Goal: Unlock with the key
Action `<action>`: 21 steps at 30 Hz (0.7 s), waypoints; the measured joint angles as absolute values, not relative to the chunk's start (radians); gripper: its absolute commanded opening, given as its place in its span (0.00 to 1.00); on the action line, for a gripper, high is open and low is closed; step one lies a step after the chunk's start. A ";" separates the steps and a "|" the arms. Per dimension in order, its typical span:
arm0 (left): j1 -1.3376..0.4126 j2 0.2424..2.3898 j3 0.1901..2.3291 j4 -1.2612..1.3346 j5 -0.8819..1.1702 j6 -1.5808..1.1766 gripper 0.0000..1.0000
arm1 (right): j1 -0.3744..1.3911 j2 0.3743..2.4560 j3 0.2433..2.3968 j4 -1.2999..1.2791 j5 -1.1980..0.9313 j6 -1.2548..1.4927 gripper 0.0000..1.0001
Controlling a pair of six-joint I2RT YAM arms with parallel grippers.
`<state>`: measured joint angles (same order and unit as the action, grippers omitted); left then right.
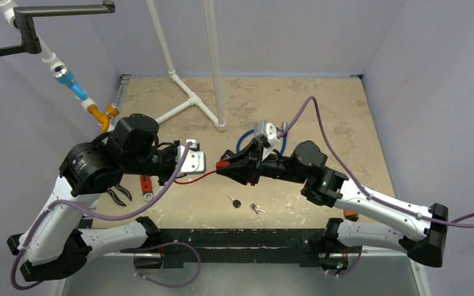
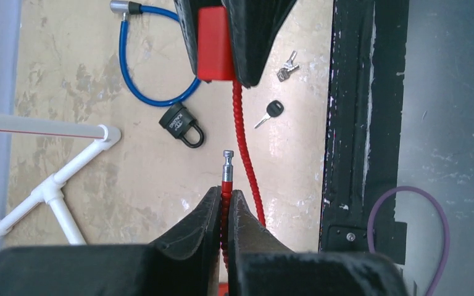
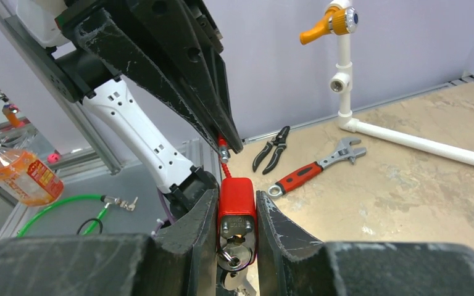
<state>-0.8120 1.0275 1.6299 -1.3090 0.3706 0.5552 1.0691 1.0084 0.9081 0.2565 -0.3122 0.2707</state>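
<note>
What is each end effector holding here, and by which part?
The left end effector pinches the red cable just behind its metal pin. The right end effector clamps the red lock body by its sides, a key in its keyhole.

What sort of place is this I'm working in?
Probably a robotics lab test cell: a tabletop boxed in by plain walls, a white pipe frame as a prop, and a wrench and pliers laid out.
</note>
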 measured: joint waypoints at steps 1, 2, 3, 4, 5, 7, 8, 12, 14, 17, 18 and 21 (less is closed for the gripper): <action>-0.812 1.022 1.630 -1.319 0.362 0.562 0.00 | 1.068 1.008 0.908 0.257 -0.311 0.273 0.00; -0.812 1.016 1.630 -1.329 0.356 0.570 0.00 | 1.067 1.006 0.907 0.256 -0.307 0.275 0.00; -0.812 1.013 1.630 -1.336 0.346 0.574 0.01 | 1.067 1.003 0.907 0.255 -0.303 0.276 0.00; -0.812 1.008 1.630 -1.343 0.336 0.578 0.11 | 1.066 0.998 0.907 0.252 -0.300 0.276 0.00; -0.812 1.004 1.630 -1.348 0.327 0.581 0.25 | 1.067 0.994 0.907 0.251 -0.298 0.275 0.00; -0.812 0.997 1.631 -1.350 0.305 0.585 0.71 | 1.067 0.985 0.907 0.250 -0.293 0.274 0.00; -0.812 0.997 1.633 -1.354 0.296 0.592 0.83 | 1.066 0.982 0.907 0.251 -0.286 0.273 0.00; -0.812 1.009 1.687 -1.354 0.245 0.550 1.00 | 1.064 0.983 0.907 0.239 -0.249 0.265 0.00; -0.812 1.024 1.733 -1.344 0.219 0.531 1.00 | 1.064 0.986 0.904 0.236 -0.232 0.262 0.00; -0.811 1.042 1.807 -1.309 0.159 0.507 1.00 | 1.062 0.986 0.882 0.220 -0.204 0.253 0.00; -0.810 1.046 1.829 -1.293 0.132 0.500 1.00 | 1.059 0.986 0.872 0.207 -0.191 0.250 0.00; -0.805 1.059 1.880 -1.270 0.071 0.488 1.00 | 1.054 0.982 0.843 0.147 -0.143 0.243 0.00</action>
<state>-0.8051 1.0592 1.8797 -1.2701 0.0711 0.4877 1.0542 0.9821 0.8429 0.1474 -0.1432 0.2428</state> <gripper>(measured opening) 0.998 0.202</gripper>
